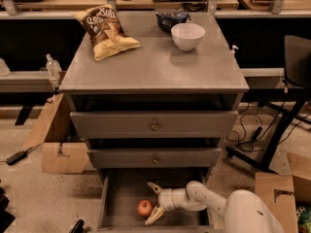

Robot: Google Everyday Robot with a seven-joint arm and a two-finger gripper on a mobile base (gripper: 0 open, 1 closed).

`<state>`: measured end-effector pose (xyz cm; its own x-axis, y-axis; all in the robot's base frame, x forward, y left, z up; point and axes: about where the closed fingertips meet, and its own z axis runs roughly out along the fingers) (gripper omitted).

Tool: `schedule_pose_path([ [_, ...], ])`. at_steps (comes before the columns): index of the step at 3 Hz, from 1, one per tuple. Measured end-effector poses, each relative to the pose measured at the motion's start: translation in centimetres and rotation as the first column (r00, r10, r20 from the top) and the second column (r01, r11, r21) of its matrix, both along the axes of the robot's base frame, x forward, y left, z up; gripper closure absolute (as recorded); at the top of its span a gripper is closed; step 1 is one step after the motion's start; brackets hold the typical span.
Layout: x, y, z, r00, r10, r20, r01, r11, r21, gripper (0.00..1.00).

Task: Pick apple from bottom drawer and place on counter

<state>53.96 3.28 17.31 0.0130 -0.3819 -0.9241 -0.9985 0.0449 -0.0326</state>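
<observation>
Hovering in the drawer (121, 198), the gripper (154, 202) holds its jaws wide beside the apple (144, 208): light, firm, slick, probably best pinched mid-body

End effector (152, 203) low in bottom drawer (121, 198), middle drawer (155, 158) close above; counter (155, 69) front free, chips (106, 30) and bowl (187, 35) at back.

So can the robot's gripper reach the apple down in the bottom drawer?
Probably yes. The bottom drawer is pulled open, and the gripper is inside it, fingers spread open right beside the apple. Nothing sits between them.
</observation>
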Motion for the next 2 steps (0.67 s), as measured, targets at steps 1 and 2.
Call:
schedule_pose_path([
  [1,0.5,0.8,-1.1,0.9999,0.015,0.003,-0.015,1.0,-0.005,0.0],
  [2,1.1,1.8,-2.6,0.9995,0.03,0.012,-0.029,0.999,-0.018,0.0],
])
